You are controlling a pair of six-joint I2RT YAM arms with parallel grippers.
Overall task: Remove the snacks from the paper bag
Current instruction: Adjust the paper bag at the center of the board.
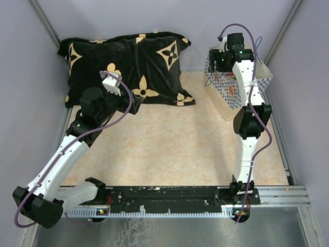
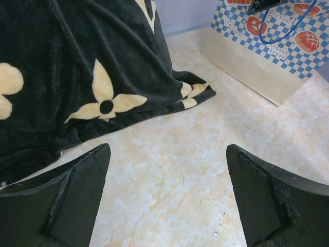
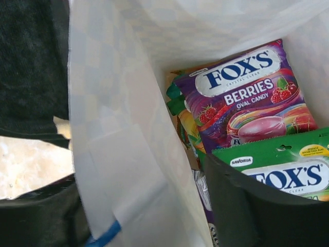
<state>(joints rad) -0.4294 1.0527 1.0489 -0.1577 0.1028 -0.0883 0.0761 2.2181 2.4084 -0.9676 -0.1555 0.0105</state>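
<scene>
While the right gripper [image 3: 139, 180] is straddling the paper bag [image 3: 118, 128] wall, jaws apart, the purple packet [image 3: 247, 98], reading "FOX'S BERRIES", is pointing lengthwise away from it.

The purple packet [image 3: 247, 98] carries a white oval reading "FOX'S" with "CRYSTAL CLEAR" beneath it, and below that "BERRIES OVAL CANDY". The green packet [image 3: 277, 154] shows a small "SAVORIA" label and "FOX'S" over "CLEAR"; its yellow badge is too small to read. On the paper bag [image 2: 257, 67], small blue print reads "french bread".
</scene>
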